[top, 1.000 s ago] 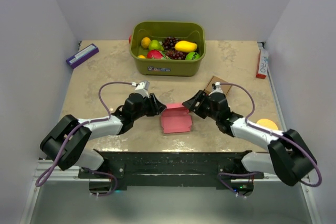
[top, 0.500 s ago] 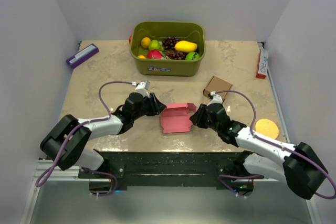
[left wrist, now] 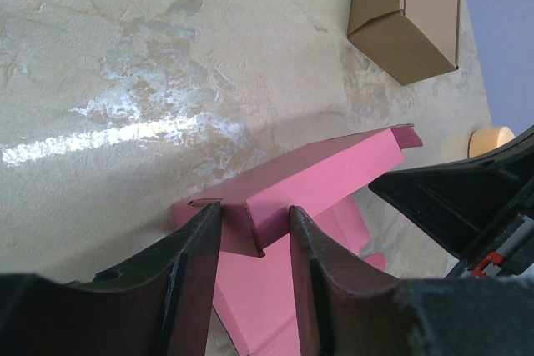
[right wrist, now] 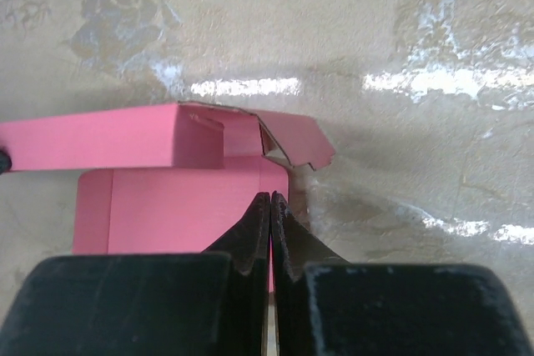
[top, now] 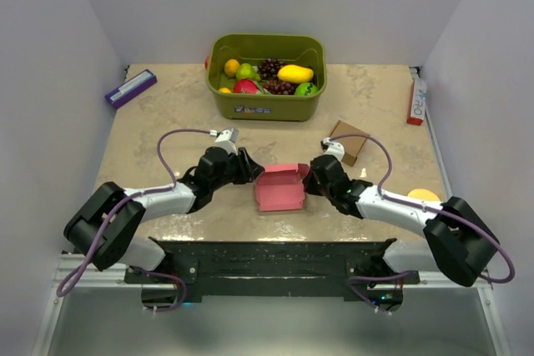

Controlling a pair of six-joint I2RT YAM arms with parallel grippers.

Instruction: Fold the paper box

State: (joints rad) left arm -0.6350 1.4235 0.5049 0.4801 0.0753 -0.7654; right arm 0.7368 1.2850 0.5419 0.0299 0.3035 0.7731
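The small pink-red thin-card paper box (top: 279,189) is lying mid-table btwn the two arms. Its base panel is flat and the far wall is standing up w/ the end flaps only half turned in.

The left gripper (top: 249,171) is clamping the box's left corner. In its wrist view the two black fingers (left wrist: 192,264) are sitting either side of the folded pink card at a middling gap, and the card is filling that gap.

The right gripper (top: 310,179) is squeezed fully closed, tips pressed together. Its nose is resting at the right edge of the base panel, just below the loose right end flap. I can't tell whether any card is nipped btwn the tips or whether they're only pushing on it.

Risks, as I'm reading it:
- **Skidding:** closed tips make a narrow poker. Pushing w/ them could mean skidding off the thin edge and missing the flap.
- **Creasing:** they could also dent the base panel instead of turning the flap.
- **Buckling or tearing:** a sideways shove from the right, w/ the left corner pinned, is likely to be buckling the standing wall or tearing at the fold.
- **Springing back:** the right flap looks springy and could be flipping open again once let go.
- **Nearby box:** the small brown cardboard box (top: 349,141) is sitting near the right arm's far side, so a wide swing might be nudging it.
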